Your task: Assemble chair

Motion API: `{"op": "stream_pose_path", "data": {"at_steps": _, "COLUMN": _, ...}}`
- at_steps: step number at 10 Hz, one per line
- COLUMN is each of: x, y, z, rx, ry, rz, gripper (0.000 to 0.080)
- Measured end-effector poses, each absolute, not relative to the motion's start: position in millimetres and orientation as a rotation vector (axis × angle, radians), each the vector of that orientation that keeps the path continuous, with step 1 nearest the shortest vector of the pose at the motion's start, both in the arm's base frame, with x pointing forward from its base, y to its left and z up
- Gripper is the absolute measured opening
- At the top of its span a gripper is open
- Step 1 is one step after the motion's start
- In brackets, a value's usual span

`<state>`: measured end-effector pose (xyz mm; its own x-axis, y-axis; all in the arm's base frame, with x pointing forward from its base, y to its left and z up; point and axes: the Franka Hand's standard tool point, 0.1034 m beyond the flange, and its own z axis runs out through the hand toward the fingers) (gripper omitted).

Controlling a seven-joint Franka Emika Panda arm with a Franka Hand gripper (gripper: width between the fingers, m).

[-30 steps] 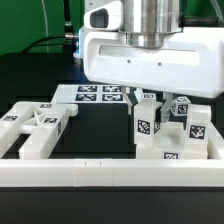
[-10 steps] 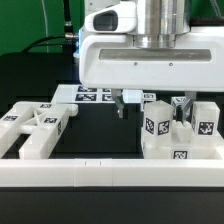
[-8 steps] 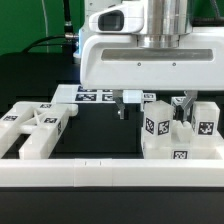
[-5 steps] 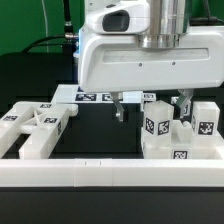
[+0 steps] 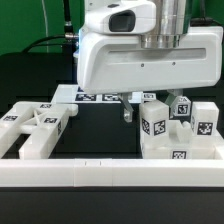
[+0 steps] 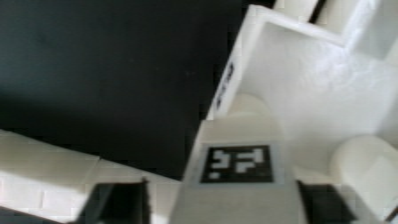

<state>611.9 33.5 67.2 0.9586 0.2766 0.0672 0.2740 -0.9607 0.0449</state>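
—Gripping looks like the step in hand: the gripper [image 6: 224, 201] is down over the cluster of chair parts [image 5: 175, 135] at the exterior view's right, near the border rail [image 5: 110, 175].

—Is it holding anything?

—I cannot tell. In the wrist view its fingers [image 6: 119, 200] stand on either side of an upright tagged post [image 6: 240, 150], close to its faces. They are neither spread wide nor pressed together, and whether the pads bite is not shown.

—And the rest of the chair?

—A cross-braced piece [image 5: 35, 125] lies flat at the exterior view's left, well apart from the cluster and clear of the arm. Nothing seems to join the two groups, so I judge the build is at an early stage.

—What does the next move call for?

—A firm squeeze square on the post. Then a turn about its upright axis, to screw it in where it stands; a tilted pull could drag the blocks just beside it along.

—Any writing?

—No brand and no words. There are only square black-and-white tags: one on the post facing the wrist camera, several on the blocks, and a row on the marker board [image 5: 95, 95] far behind.
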Motion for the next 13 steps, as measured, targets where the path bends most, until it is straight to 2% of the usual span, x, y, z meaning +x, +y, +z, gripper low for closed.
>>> {"op": "stream_pose_path", "data": {"at_steps": 1, "x": 611.8, "y": 33.3, "z": 67.0, "rx": 3.076, "ry": 0.421, "rz": 0.113, "gripper": 0.0291}}
{"op": "stream_pose_path", "data": {"at_steps": 5, "x": 611.4, "y": 33.0, "z": 66.2, "rx": 3.110, "ry": 0.141, "rz": 0.116, "gripper": 0.0291}}
{"op": "stream_pose_path", "data": {"at_steps": 13, "x": 610.7, "y": 41.1, "z": 65.3, "rx": 2.983, "ry": -1.034, "rz": 0.118, "gripper": 0.0291}}
